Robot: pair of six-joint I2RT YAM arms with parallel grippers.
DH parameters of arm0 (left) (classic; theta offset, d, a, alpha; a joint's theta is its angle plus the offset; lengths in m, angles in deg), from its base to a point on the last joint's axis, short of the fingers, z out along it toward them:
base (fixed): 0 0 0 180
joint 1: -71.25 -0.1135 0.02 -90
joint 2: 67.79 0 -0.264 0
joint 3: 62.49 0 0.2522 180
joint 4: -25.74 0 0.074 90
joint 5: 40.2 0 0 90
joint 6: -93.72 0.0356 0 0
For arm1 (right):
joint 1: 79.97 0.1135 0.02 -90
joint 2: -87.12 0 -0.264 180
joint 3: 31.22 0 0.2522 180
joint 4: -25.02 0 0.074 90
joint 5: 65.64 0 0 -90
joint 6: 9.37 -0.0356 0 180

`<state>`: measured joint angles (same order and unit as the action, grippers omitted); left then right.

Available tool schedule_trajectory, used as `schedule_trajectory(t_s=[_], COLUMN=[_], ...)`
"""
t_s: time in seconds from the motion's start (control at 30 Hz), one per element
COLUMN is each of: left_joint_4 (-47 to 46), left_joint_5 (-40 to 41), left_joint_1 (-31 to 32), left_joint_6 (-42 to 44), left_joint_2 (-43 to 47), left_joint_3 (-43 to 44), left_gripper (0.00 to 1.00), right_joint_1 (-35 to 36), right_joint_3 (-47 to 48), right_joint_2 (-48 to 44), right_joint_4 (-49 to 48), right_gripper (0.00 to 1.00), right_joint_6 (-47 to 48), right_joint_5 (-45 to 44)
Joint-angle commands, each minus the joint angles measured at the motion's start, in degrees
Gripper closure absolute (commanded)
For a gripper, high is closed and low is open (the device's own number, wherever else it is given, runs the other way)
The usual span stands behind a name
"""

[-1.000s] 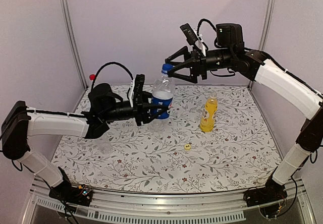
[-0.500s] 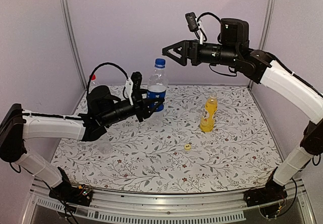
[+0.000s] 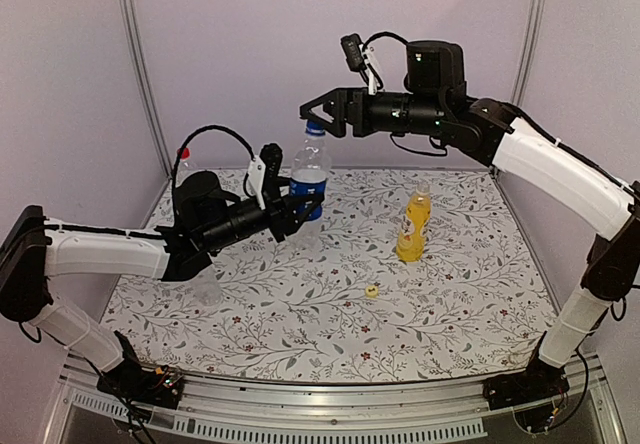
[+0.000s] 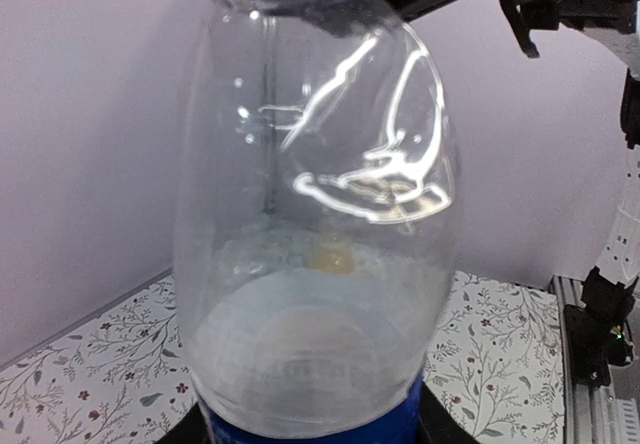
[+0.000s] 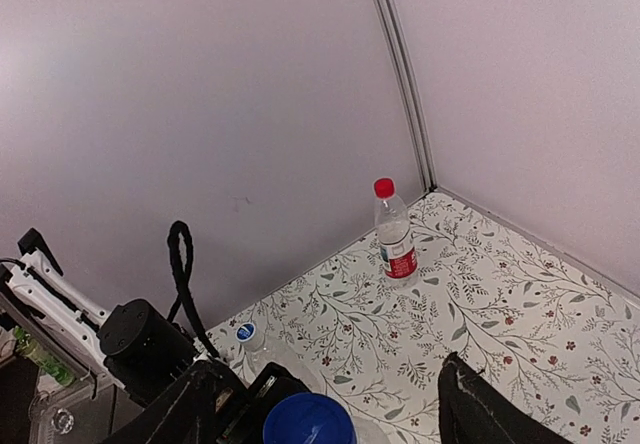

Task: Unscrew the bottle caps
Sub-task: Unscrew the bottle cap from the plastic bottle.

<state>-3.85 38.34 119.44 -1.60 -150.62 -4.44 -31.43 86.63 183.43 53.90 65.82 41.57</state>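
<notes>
The clear bottle with the blue label [image 3: 308, 179] is held upright above the table, and my left gripper [image 3: 297, 204] is shut on its labelled lower part. In the left wrist view this bottle [image 4: 315, 264] fills the frame. Its blue cap [image 3: 316, 127] is on. My right gripper [image 3: 318, 120] reaches in from the right, open, with one finger on each side of the cap [image 5: 308, 422] and a gap showing. The yellow bottle [image 3: 413, 226] stands capless at the right. The red-capped bottle [image 5: 395, 234] stands in the far left corner. A plain clear bottle [image 5: 250, 339] stands beneath my left arm.
A small yellow cap [image 3: 371, 290] lies on the floral table cover [image 3: 300, 334] in front of the yellow bottle. Walls close the back and both sides. A metal rail [image 3: 300, 419] runs along the near edge.
My right gripper pulled up off the cap, then came back down and left, and its fingers now straddle it. My left gripper drew the bottle slightly left and more upright.
</notes>
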Motion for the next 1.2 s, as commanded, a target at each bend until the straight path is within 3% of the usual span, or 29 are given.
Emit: schedule_trajectory(t_s=[0.0, 0.9, 1.07, 1.17], left_joint_4=[0.2, 0.6, -1.6, -3.9], left_joint_5=[0.7, 1.0, -5.9, -12.5], left_joint_1=[0.7, 0.8, 0.4, 0.2], left_joint_6=[0.9, 1.1, 1.1, 0.5], left_joint_2=[1.4, 1.8, 2.5, 2.5], left_joint_3=[0.0, -0.2, -0.7, -0.9], left_gripper=[0.57, 0.57, 0.57, 0.57], right_joint_1=[0.7, 1.2, 0.4, -0.2], right_joint_3=[1.9, 0.9, -1.2, -4.0], right_joint_2=[1.7, 1.3, -0.4, -2.6], right_joint_4=[1.1, 2.7, 2.0, 2.8], right_gripper=[0.28, 0.69, 0.79, 0.79], right_joint_6=[0.1, 2.6, 13.4, 23.3], right_joint_5=[-1.0, 0.2, 10.6, 19.8])
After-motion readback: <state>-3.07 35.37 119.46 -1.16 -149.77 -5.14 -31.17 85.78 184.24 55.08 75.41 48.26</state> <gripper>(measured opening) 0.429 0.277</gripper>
